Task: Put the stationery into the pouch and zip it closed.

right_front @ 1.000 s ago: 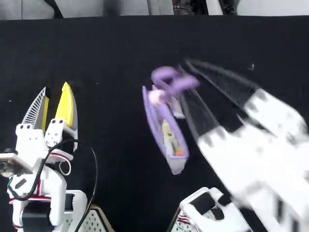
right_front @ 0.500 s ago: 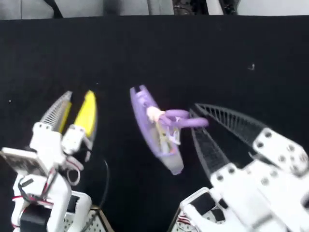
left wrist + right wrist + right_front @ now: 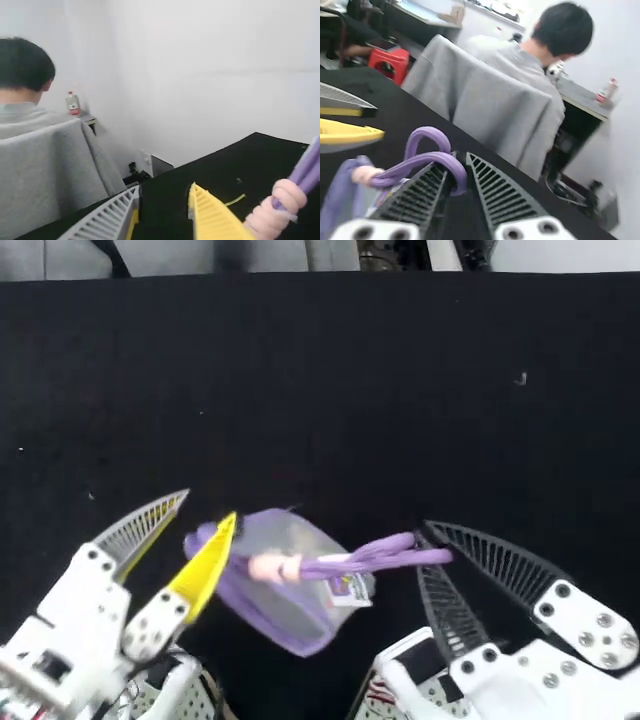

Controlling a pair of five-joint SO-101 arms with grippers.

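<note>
Right tool (image 3: 422,548) pinches the purple loop strap (image 3: 380,555), holding the translucent purple pouch (image 3: 285,600) at the black desk's (image 3: 400,390) 6 o'clock. Left tool (image 3: 208,508), wide at the pouch's 9 o'clock, should clamp that end, bracing the zip.

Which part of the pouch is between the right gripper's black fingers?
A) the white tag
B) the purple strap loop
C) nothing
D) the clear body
B: the purple strap loop runs into the right gripper and is pinched there, with the rest of the pouch trailing from it.

no legible text, pouch tag (image 3: 347,588) print unreadable
</note>
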